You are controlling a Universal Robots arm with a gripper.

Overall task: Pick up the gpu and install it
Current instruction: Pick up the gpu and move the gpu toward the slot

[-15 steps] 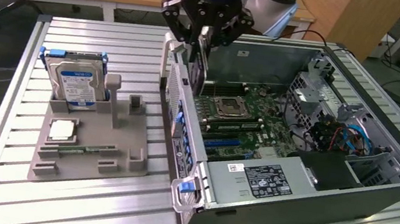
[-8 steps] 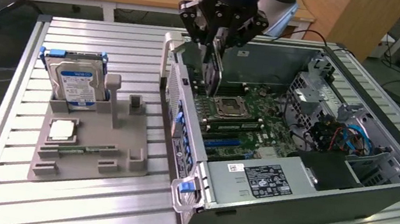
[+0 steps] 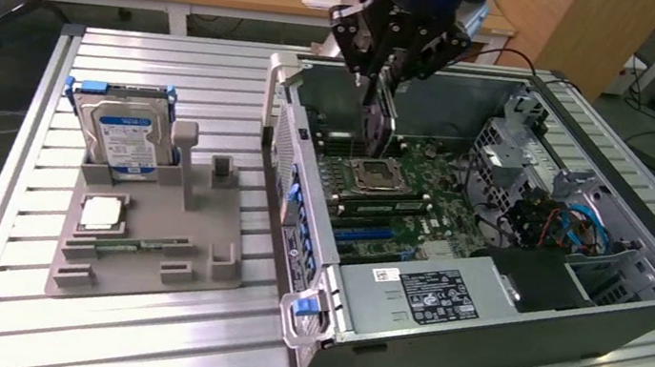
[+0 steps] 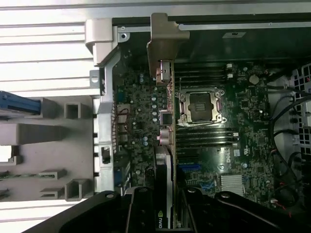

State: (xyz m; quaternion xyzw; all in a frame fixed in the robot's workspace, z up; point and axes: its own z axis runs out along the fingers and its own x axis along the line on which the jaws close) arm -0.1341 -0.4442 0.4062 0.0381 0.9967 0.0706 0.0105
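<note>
- Gripper (image 3: 384,74): positioned above the open top of the computer case (image 3: 499,333), near the case's rear wall. The fingers are partly closed and clamp the gpu (image 4: 163,170) between them.
- gpu: held on edge, hanging from the gripper down into the case. In the wrist view its silver bracket end points toward the rear wall of the case. Contact between its lower edge and the board cannot be confirmed.
- Motherboard (image 3: 428,198): lies flat on the floor of the case, directly below the gpu.
- CPU socket (image 3: 377,177): open, near the middle of the case, just beside the hanging card.
- Power supply (image 3: 434,295): silver box with a label, in the front corner of the case, well apart from the gripper.
- Grey holder (image 3: 149,269): stands outside the case, on the exterior view's left of it.
- Hard drive (image 3: 122,135): upright in the holder (blue label facing out).
- Memory stick (image 3: 146,244): stands on its long edge in the holder, on the side facing the case front.
- Table (image 3: 151,342): ribbed metal, carries the case and holder.
</note>
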